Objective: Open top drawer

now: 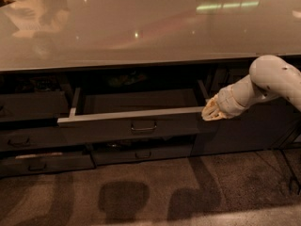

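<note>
You are looking at what seems to be an office kitchen or break room. A long desk with a smooth, shiny grey top runs right across, and streaks of light shine on it. Under it sit dark drawers with small handles. The top drawer stands pulled out. The floor is brown carpet. Your claw is at that drawer's right end.

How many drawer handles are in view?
4: top drawer handle, centre; one below it; two stacked at left. Darkness may hide more. Gripper sits at the drawer's right end.
</note>
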You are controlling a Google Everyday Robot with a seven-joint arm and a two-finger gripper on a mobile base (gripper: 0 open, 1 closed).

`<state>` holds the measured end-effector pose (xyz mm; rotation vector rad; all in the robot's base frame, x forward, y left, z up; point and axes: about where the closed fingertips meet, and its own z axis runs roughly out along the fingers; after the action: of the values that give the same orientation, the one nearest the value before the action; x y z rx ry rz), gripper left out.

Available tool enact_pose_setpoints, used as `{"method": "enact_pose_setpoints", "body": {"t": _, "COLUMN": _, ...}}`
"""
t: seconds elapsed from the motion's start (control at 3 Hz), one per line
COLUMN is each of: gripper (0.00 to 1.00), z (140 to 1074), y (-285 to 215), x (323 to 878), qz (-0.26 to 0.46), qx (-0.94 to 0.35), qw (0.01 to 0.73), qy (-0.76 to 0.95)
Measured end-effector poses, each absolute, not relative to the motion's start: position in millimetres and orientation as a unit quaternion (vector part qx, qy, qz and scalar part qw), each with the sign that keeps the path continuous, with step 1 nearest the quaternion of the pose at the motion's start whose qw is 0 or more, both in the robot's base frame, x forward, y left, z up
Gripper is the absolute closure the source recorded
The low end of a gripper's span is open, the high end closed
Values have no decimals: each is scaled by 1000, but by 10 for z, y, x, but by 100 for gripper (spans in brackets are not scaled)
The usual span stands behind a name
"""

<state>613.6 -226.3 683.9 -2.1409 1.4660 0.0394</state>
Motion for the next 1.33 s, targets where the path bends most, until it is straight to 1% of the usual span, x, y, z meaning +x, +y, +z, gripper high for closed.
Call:
{"method": "enact_pose_setpoints", "body": {"t": 0.33, "gripper": 100, "z": 6953, "y": -2257, "x": 6261, "qz": 10, "qx": -791, "qw": 264, "qy": 552}}
{"method": "enact_pose_setpoints", "body": {"t": 0.67, "gripper": 100, "z": 7294, "y": -2101, "x": 6466, "qz": -14, "qx": -795, "qw": 256, "qy": 551}}
{"method": "enact_pose_setpoints", "body": {"t": 1.0, "gripper": 100, "z": 7294, "y": -2101, "x": 6467, "qz": -14, "qx": -795, "qw": 256, "qy": 551}}
{"method": "enact_pose_setpoints", "body": {"t": 1.33, "gripper": 100, "z": 7308, "y": -2092, "x": 6584, "qz": -29, "qx": -800, "qw": 244, "qy": 548}}
